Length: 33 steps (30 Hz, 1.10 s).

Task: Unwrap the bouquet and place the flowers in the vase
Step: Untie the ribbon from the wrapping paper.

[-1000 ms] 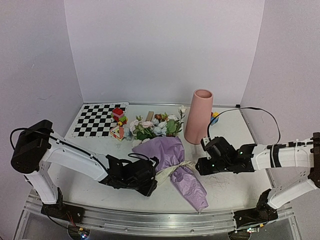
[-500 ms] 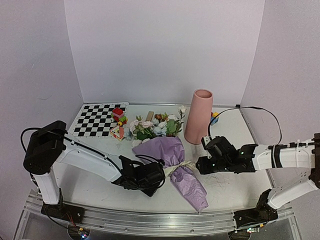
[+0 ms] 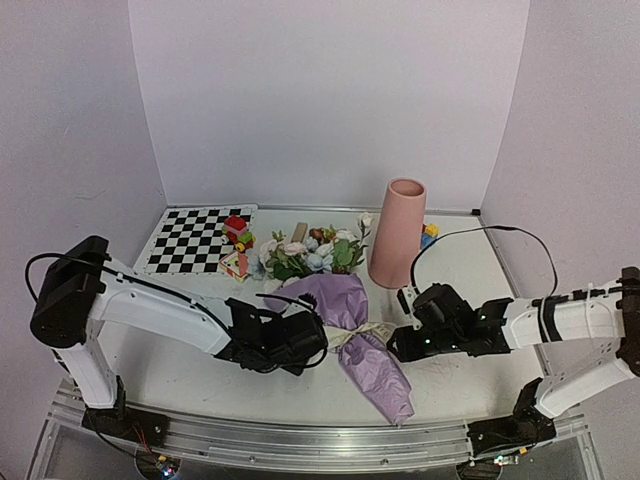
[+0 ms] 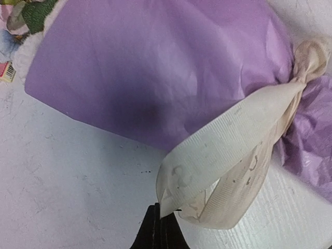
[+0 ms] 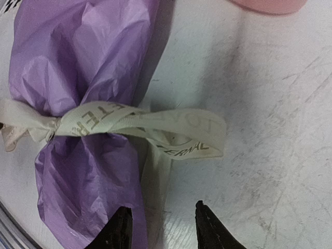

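Observation:
The bouquet [image 3: 340, 305] lies on the table in purple paper [image 4: 155, 67], its flowers [image 3: 310, 250] pointing toward the back. A cream ribbon [image 3: 365, 333] ties its waist. My left gripper [image 3: 318, 345] is at the bouquet's left side, shut on the end of a ribbon loop [image 4: 228, 150], pinched at the fingertips [image 4: 161, 228]. My right gripper [image 5: 162, 223] stands open on the bouquet's right side, just short of the printed ribbon loop [image 5: 155, 122], with a ribbon tail lying between its fingers. The pink vase [image 3: 398, 232] stands upright behind the right gripper.
A checkerboard mat [image 3: 200, 238] lies at the back left with toy blocks [image 3: 237, 235] at its right edge. More small blocks [image 3: 429, 236] sit behind the vase. The vase's base [image 5: 264, 4] is close beyond the right gripper. White walls enclose the table.
My left gripper has moved right to the bouquet and shut on the ribbon end. The right gripper has edged slightly nearer the ribbon, still open.

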Each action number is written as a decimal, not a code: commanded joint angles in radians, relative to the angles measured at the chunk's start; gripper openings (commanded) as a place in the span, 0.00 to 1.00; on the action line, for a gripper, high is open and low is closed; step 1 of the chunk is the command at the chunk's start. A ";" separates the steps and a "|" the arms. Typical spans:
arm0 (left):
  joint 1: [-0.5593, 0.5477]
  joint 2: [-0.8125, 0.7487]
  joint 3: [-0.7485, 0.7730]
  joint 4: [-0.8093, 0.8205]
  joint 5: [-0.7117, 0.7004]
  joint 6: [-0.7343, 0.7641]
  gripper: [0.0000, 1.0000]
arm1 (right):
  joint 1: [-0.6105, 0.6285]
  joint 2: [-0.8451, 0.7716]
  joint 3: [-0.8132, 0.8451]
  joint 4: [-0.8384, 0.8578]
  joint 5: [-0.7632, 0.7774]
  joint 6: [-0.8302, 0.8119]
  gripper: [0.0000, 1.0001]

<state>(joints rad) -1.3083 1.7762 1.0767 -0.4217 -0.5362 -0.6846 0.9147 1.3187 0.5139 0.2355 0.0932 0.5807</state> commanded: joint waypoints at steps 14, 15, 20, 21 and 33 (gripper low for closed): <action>0.113 -0.197 -0.041 -0.032 -0.036 -0.194 0.00 | 0.145 0.104 0.138 0.108 0.068 0.049 0.46; 0.119 -0.209 -0.050 -0.032 -0.036 -0.204 0.00 | 0.142 0.096 0.138 0.083 0.102 0.049 0.46; 0.131 -0.244 -0.083 -0.033 -0.037 -0.222 0.00 | 0.111 0.093 0.141 -0.012 0.140 0.047 0.46; 0.130 -0.245 -0.086 -0.032 -0.035 -0.222 0.00 | 0.110 0.093 0.134 -0.020 0.131 0.046 0.46; 0.131 -0.228 -0.082 -0.031 -0.016 -0.202 0.00 | 0.169 0.167 0.078 -0.055 0.048 0.068 0.60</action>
<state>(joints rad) -1.1824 1.5684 0.9905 -0.4461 -0.5511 -0.8902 1.0421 1.4482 0.5953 0.2356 0.1383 0.6274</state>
